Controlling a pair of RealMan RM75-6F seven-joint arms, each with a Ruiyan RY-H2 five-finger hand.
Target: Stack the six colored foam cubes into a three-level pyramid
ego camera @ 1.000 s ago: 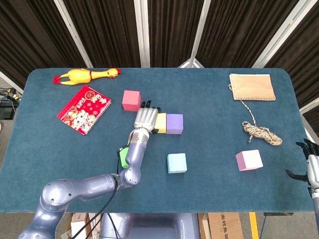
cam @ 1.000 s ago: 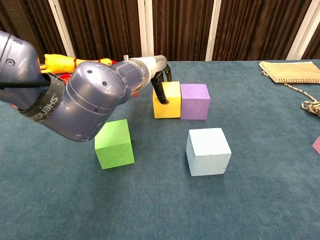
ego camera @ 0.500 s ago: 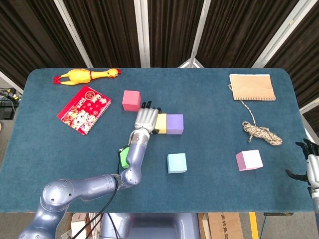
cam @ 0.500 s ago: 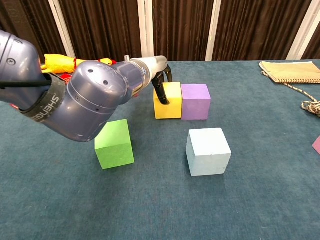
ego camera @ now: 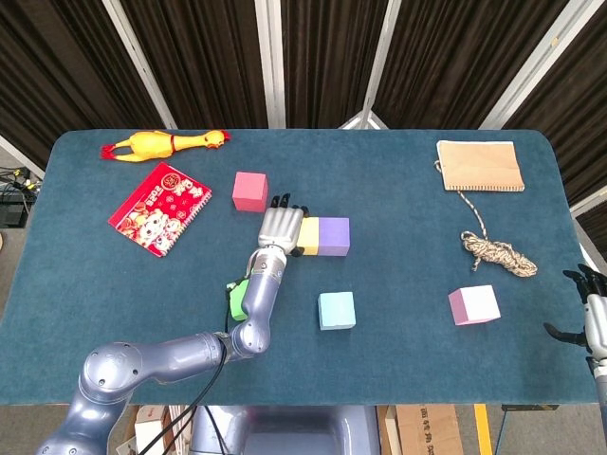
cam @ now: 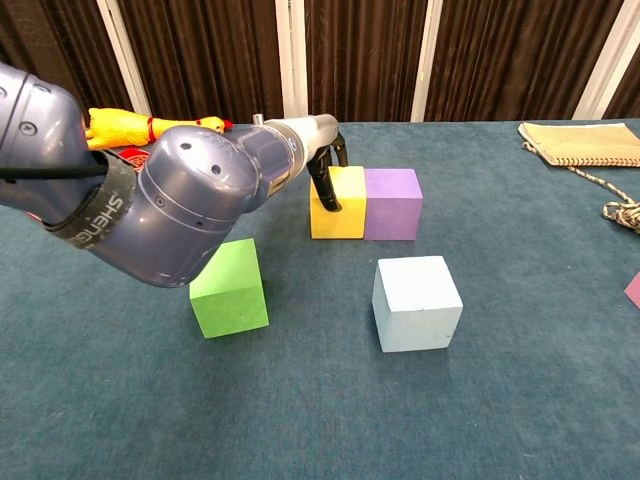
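Observation:
My left hand (ego camera: 278, 226) lies flat with its fingers apart, pressing the left side of the yellow cube (ego camera: 308, 235). A dark finger (cam: 322, 185) hangs across that cube's (cam: 342, 205) front face. It sits flush against the purple cube (ego camera: 333, 236) (cam: 392, 203). The light blue cube (ego camera: 336, 310) (cam: 416, 302) stands alone nearer me. My left forearm partly hides the green cube (ego camera: 235, 300) (cam: 229, 287) in the head view. A red-pink cube (ego camera: 249, 191) sits behind the hand, and a lilac-pink cube (ego camera: 473, 305) is far right. My right hand (ego camera: 590, 313) hovers empty at the table's right edge, fingers spread.
A rubber chicken (ego camera: 166, 143) and a red notebook (ego camera: 159, 195) lie at the back left. At the back right sits a tan spiral notebook (ego camera: 480, 166), a rope bundle's loose end beside it. My large left arm (cam: 150, 200) fills the chest view's left.
My left hand has crept a little to the right, nudging the yellow and purple cubes slightly rightward together. The right hand has not moved.

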